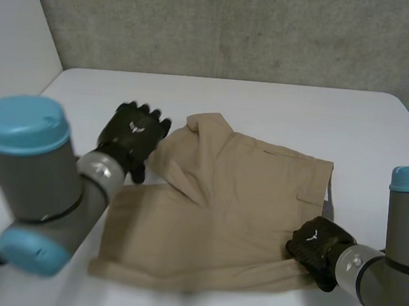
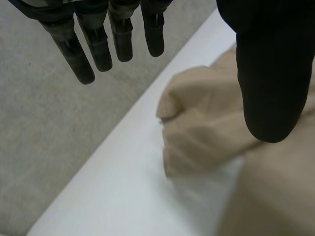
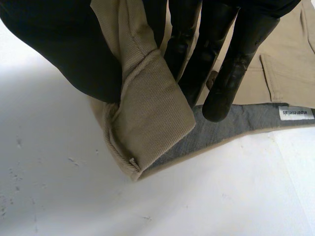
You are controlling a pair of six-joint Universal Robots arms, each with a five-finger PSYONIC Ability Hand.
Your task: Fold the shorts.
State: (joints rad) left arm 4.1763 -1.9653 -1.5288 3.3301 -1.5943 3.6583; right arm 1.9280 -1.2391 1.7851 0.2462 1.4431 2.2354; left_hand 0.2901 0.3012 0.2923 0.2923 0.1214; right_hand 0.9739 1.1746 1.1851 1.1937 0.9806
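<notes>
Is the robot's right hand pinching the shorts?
Yes, the right hand pinches a folded waistband corner of the shorts between its thumb and fingers.

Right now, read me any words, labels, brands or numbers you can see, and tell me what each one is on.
White label on the grey inner waistband of the shorts: dark print, too small to read.
White mark on the back of the left hand, another on the right hand: symbols, no letters.
No other text.
</notes>
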